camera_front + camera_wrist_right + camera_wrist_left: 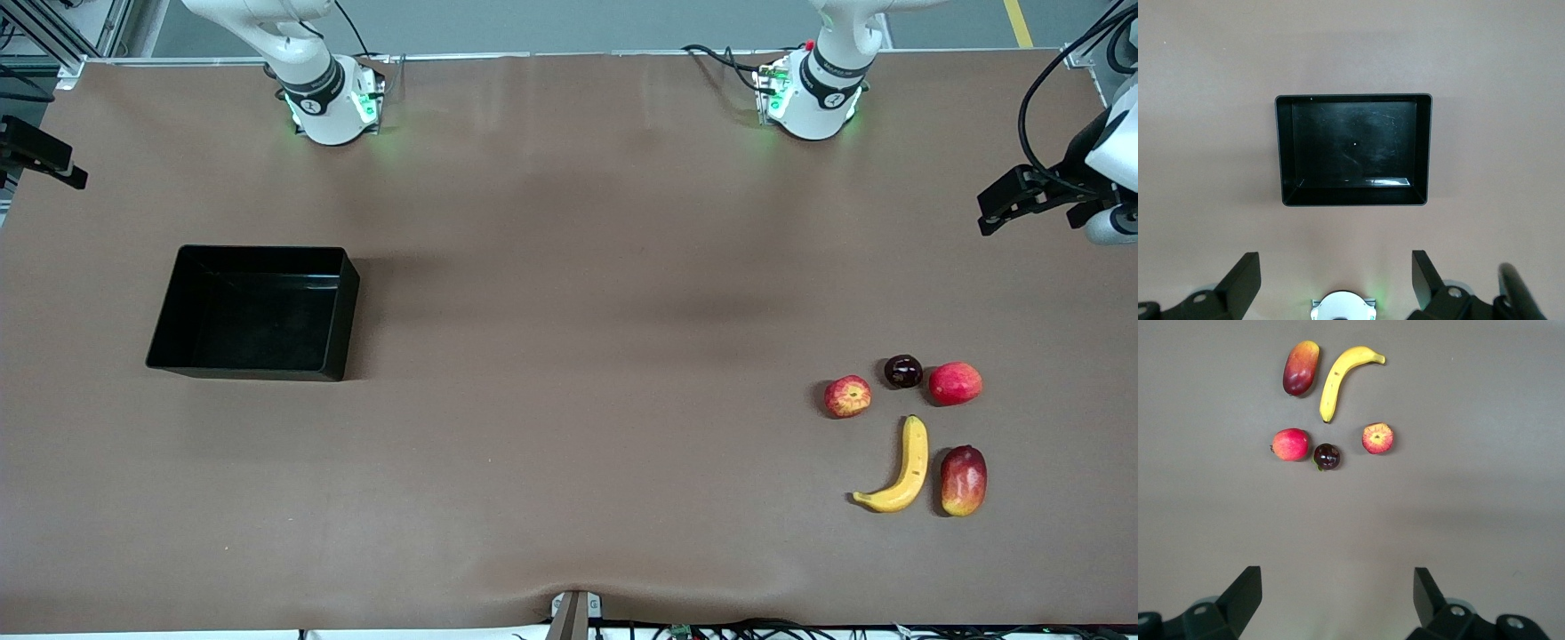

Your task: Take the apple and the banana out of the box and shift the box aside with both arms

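The yellow banana (902, 471) (1338, 380) and the small red apple (847, 396) (1377, 438) lie on the brown table toward the left arm's end, the banana nearer to the front camera. The black open-top box (342, 320) (1351, 195) stands empty toward the right arm's end. My left gripper (1338, 587) hangs open high over bare table, well apart from the fruits. My right gripper (1336, 267) is open too, high over the table between its own base and the box. Both hands show at the sides of the front view; the arms' bases do too.
An oblong red-yellow mango (963, 480) lies beside the banana. A dark purple fruit (902, 371) and a pinkish-red one (955, 383) sit beside the apple. My black left gripper juts in at the left arm's end, and my right one at the right arm's end.
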You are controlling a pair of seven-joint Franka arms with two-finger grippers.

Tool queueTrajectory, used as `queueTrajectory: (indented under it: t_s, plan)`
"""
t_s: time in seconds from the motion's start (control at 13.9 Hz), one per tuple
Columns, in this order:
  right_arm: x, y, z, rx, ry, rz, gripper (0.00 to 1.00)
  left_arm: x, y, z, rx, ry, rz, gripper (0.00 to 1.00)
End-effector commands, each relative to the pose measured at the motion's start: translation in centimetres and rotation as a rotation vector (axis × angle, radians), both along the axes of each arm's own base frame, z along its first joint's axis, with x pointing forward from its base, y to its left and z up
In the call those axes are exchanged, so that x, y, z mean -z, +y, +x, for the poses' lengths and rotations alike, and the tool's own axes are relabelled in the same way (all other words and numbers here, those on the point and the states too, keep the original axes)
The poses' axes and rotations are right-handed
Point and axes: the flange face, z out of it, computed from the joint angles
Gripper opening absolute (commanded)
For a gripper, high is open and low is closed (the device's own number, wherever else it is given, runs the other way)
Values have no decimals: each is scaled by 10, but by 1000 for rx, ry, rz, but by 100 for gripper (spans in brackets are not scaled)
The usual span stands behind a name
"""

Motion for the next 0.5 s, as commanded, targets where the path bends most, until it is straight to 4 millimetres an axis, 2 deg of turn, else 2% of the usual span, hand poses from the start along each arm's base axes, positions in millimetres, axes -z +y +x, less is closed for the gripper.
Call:
queueTrajectory:
  t_s: [0.0,0.43]
  plan:
    - [-2,0,-3,-10,-12,0,100,-6,2,-5,8,-7,-7,100]
    - [-2,-4,-3,-51,-18,2,100,-6,0,-4,9,-7,-7,100]
